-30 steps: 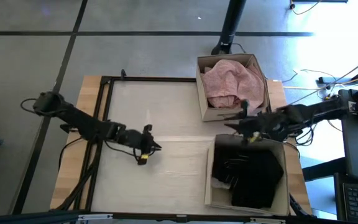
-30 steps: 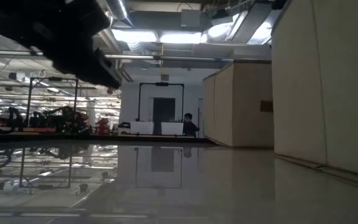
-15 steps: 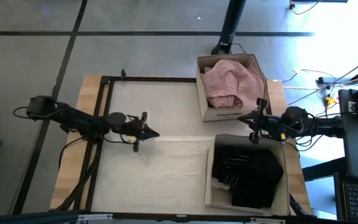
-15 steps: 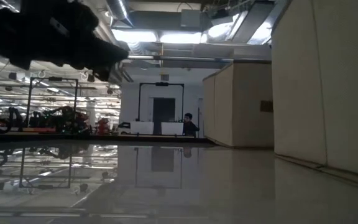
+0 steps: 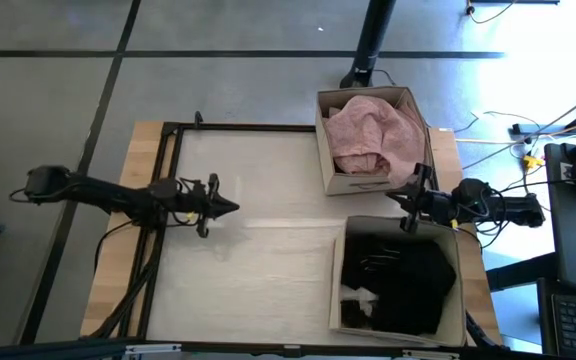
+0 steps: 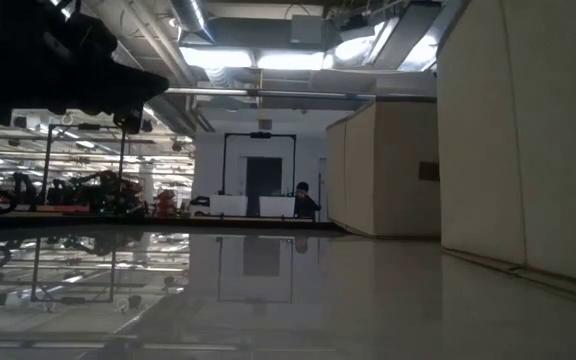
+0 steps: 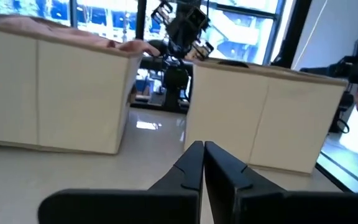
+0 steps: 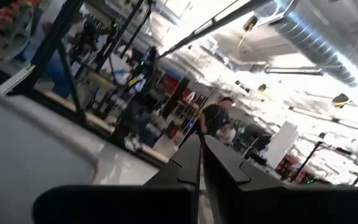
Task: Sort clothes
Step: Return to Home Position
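A pale pink garment (image 5: 373, 134) lies bunched in the far cardboard box (image 5: 324, 150). Black garments (image 5: 403, 285) with a small white piece (image 5: 360, 297) fill the near box (image 5: 336, 285). My left gripper (image 5: 230, 207) is shut and empty above the bare table at its left side; its shut fingers show in the left wrist view (image 7: 202, 155). My right gripper (image 5: 396, 196) is shut and empty between the two boxes, at the right; it also shows in the right wrist view (image 8: 201, 149). The plaid shirt and navy piece are out of view.
The two tan boxes stand at the table's right, one behind the other; they show as tall walls in the low view (image 6: 508, 130) and in the left wrist view (image 7: 55, 93). A black frame (image 5: 173, 135) runs along the table's left and far edges. A person (image 8: 215, 118) stands in the room beyond.
My left arm has drawn back toward the table's left edge and straightened, its gripper turning level. My right arm has pulled back toward the table's right edge from between the boxes. The pink garment has stayed put, but the clothes in the near box have shifted and more of the white piece shows.
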